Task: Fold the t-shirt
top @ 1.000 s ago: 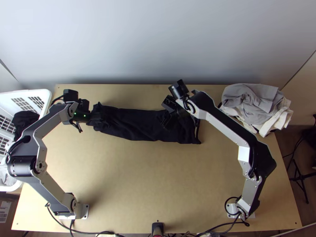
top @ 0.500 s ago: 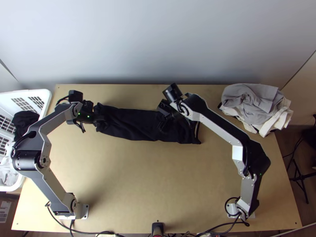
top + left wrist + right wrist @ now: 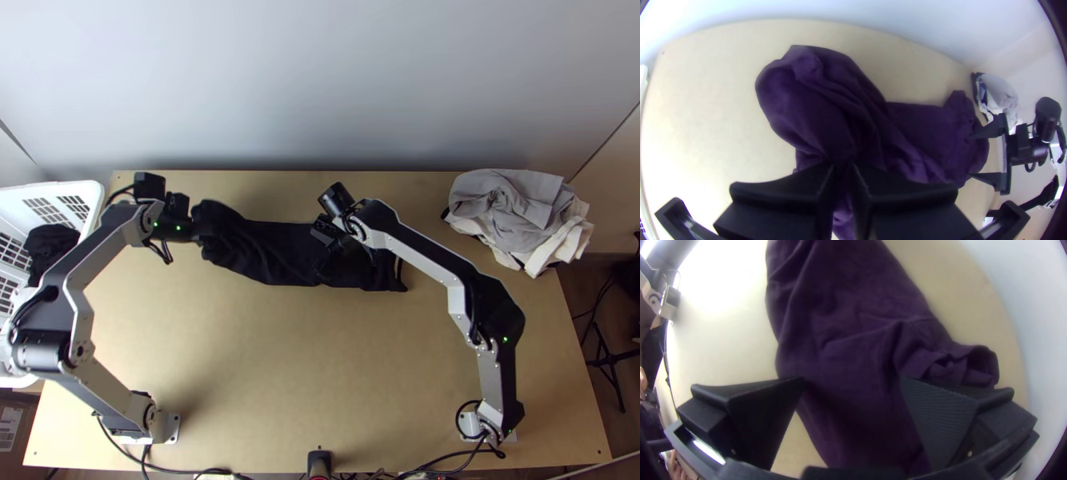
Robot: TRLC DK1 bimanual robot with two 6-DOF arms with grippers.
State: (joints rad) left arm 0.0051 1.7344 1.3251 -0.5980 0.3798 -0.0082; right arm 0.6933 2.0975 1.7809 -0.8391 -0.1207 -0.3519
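At the left end of the black t-shirt point(image 3: 276, 252) is my left gripper point(image 3: 200, 234); in the left wrist view that gripper point(image 3: 843, 171) is shut on the cloth, which bulges up in front of it. The shirt lies as a long narrow strip across the back of the table, dark purple in the wrist views. Over its right part stands my right gripper point(image 3: 324, 268); in the right wrist view the gripper point(image 3: 851, 380) is open, its fingers wide apart with the wrinkled shirt point(image 3: 840, 329) below and between them.
A pile of grey and cream cloths point(image 3: 512, 216) sits at the table's back right. To the left stands a white basket point(image 3: 92, 196) with dark and light cloth inside. Bare wood point(image 3: 280, 360) stretches in front of the shirt, and a wall rises behind the table.
The right gripper has moved left along the shirt. The left gripper went right, then back a little left, and the shirt's left end is now lifted and bunched at it.
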